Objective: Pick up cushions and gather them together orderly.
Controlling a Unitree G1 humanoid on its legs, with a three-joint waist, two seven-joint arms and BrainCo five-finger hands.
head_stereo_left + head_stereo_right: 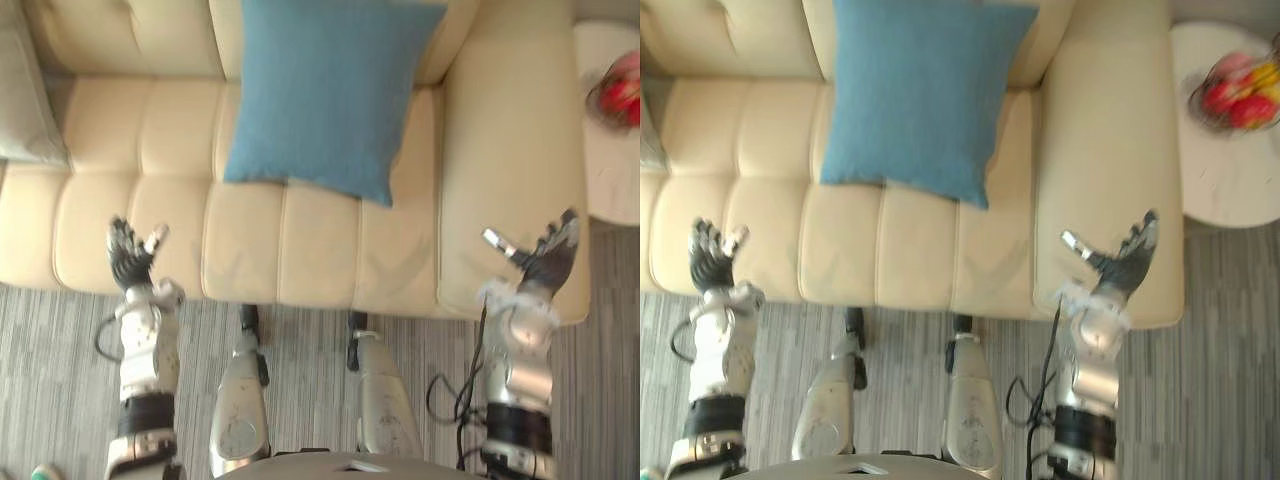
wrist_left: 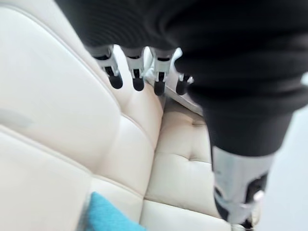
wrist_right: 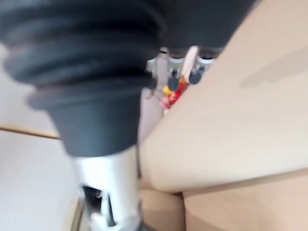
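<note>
Our two eye views look steeply down from the head onto the cream tufted leather sofa and square blue fabric cushion beyond our fingers, sharing nearly everything. Each wrist view looks very closely along its own hand, left hand and right hand, past the fingertips at sofa upholstery.

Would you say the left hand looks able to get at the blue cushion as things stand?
Probably yes. The left hand, open, hovers at the sofa seat's front edge, and only bare seat lies between it and the blue cushion leaning on the backrest, though it must reach forward.
</note>
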